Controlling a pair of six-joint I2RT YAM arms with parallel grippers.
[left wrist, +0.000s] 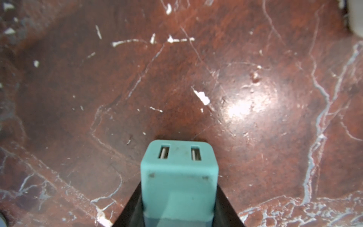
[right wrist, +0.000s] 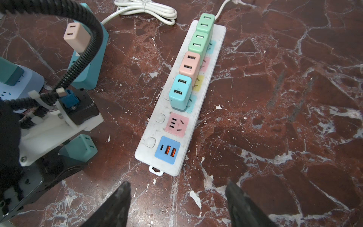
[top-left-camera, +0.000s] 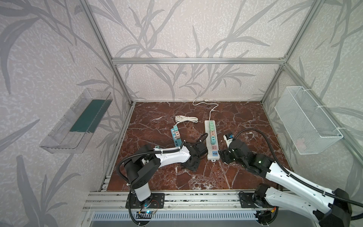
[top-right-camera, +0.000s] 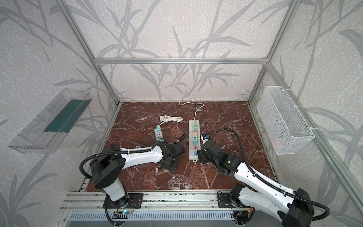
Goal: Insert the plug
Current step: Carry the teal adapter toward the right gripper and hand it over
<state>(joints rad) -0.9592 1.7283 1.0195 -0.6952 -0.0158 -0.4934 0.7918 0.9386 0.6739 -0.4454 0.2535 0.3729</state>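
Lettering on white power strip (right wrist: 204, 92) too small and blurred to read; shows only coloured socket faces and port slots; offers blue USB panel (right wrist: 167, 150) with two orange ports and one slim port at its near end, then free pink socket; carries a row of plugs farther along: pale blue plug (right wrist: 179, 92), pink plug (right wrist: 189, 64), two green plugs (right wrist: 198, 42).

Containers next: clear bin (top-left-camera: 59, 135) hung on left wall, holding dark green sheet (top-left-camera: 89, 116); white wire basket (top-left-camera: 308, 119) hung on right wall, holding something pale pink at its bottom, too faint to name.

Left gripper (left wrist: 179, 196): clenched on teal plug (left wrist: 178, 171), one dark finger against each side; holds it low over red marble worktop (top-left-camera: 245, 118), just beside near end of white power strip, on its left in both top views; cannot tell whether plug touches worktop; shows two USB slots on plug's end face in left wrist view.

Right gripper (right wrist: 177, 183): released, fingers well apart with nothing between; hovers just off near end of white power strip.

Farther left: blue power strip (right wrist: 88, 64), with coiled white cable (right wrist: 149, 9) behind it.
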